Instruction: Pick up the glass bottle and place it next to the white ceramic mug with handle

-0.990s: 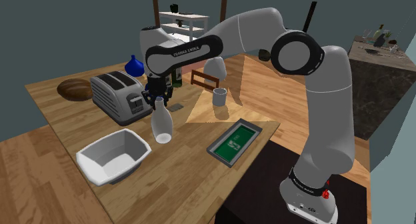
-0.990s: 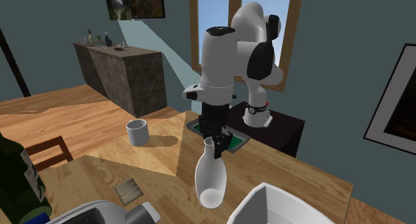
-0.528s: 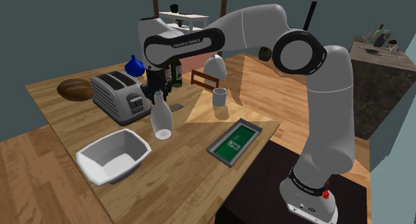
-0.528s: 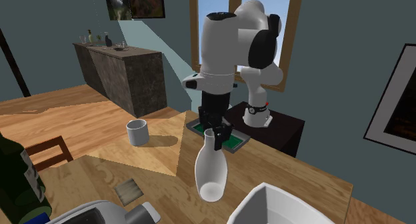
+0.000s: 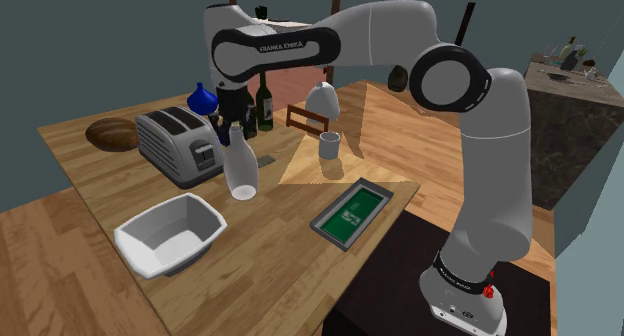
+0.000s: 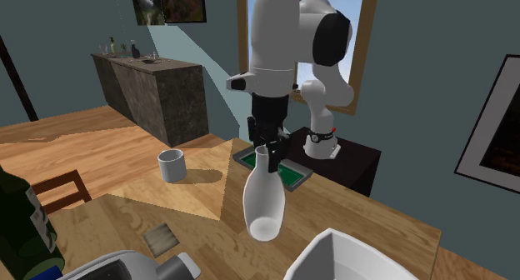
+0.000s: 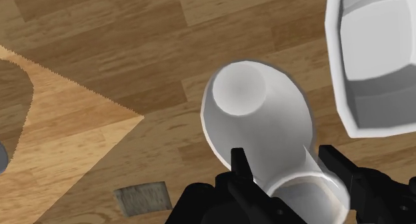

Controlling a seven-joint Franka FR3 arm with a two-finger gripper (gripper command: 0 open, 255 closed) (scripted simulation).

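Observation:
A plain white bottle (image 5: 240, 170) with a narrow neck and round body hangs above the wooden table (image 5: 280, 249). My gripper (image 5: 237, 124) is shut on its neck. From the second exterior view the bottle (image 6: 264, 199) hangs below the gripper (image 6: 268, 149), clear of the tabletop. Along the hand, the black fingers (image 7: 238, 161) clasp the neck of the bottle (image 7: 260, 119), whose base points at the wood. The white mug (image 5: 329, 145) stands on the table toward the shoulder view's right of the bottle, well apart from it, and it is the mug (image 6: 171, 164) at the second exterior view's left.
A toaster (image 5: 178, 144) stands close behind the bottle. A white tub (image 5: 170, 234) sits near the front edge, a green tray (image 5: 350, 214) by the stand. A dark bottle (image 5: 265, 102), a blue vase (image 5: 202, 99) and a brown loaf-like thing (image 5: 110, 134) are farther back. A small tile (image 5: 265, 161) lies flat.
The arm has risen and carried the bottle up with it, farther off the table. The grip on the neck is unchanged.

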